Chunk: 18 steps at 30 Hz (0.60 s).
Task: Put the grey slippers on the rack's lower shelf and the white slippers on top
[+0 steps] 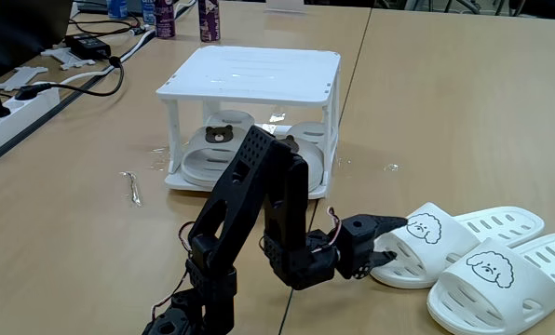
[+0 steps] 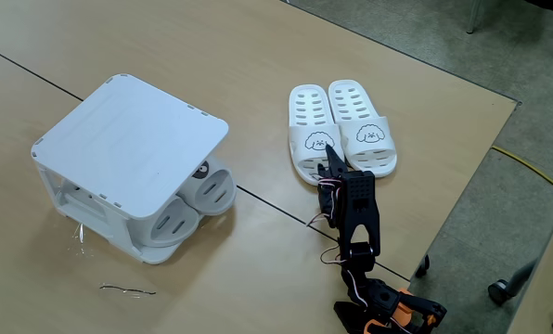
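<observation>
**Grey pair on the lower shelf, gripper at the toe of a white slipper**

No brand name or readable writing shows on anything in either fixed view; the only markings are the brown bear-face badges on the grey slippers (image 1: 223, 133) and the outlined dog faces on the white slippers (image 1: 487, 261).

At the far left of a fixed view, a power strip (image 1: 12, 104) and black cables (image 1: 91, 84) lie along the table edge, with 2 purple bottles (image 1: 186, 19) behind them, cut off at the top. A thin bent wire (image 1: 131, 186) lies on the wood just left of the rack (image 1: 250, 74).

The rack stands mid-table with open wood all round it. Its solid top tier is bare. Both grey slippers sit side by side on the lower shelf (image 1: 250, 186), toes toward the open front; the arm (image 1: 259, 205) hides part of the right one, and in another fixed view the top tier covers all but their toe ends (image 2: 195, 193).

Right of the rack, the 2 white slippers lie side by side on the table, touching, well apart from the rack. The gripper (image 1: 382, 244) is low at the toe of the nearer one; its jaws stand about half open, reaching past the toe rim to the strap, though whether they actually press on it cannot be told. In another fixed view the gripper (image 2: 329, 160) covers that toe edge. The right slipper is cut off by the frame edge.
</observation>
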Each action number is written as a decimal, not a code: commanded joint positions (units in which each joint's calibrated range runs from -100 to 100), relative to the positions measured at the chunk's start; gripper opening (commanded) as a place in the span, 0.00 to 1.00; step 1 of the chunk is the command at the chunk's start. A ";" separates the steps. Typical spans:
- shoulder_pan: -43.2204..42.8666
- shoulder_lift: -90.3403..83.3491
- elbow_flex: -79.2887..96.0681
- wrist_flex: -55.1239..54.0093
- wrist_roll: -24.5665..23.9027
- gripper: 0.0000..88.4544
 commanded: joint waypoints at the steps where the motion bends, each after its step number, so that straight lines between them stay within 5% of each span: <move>1: -0.09 -0.42 -6.92 4.12 0.42 0.33; 14: -0.09 15.06 -45.08 18.27 0.42 0.31; 17: -0.17 14.56 -49.05 22.50 0.42 0.01; 18: -0.17 13.89 -49.86 22.67 0.42 0.02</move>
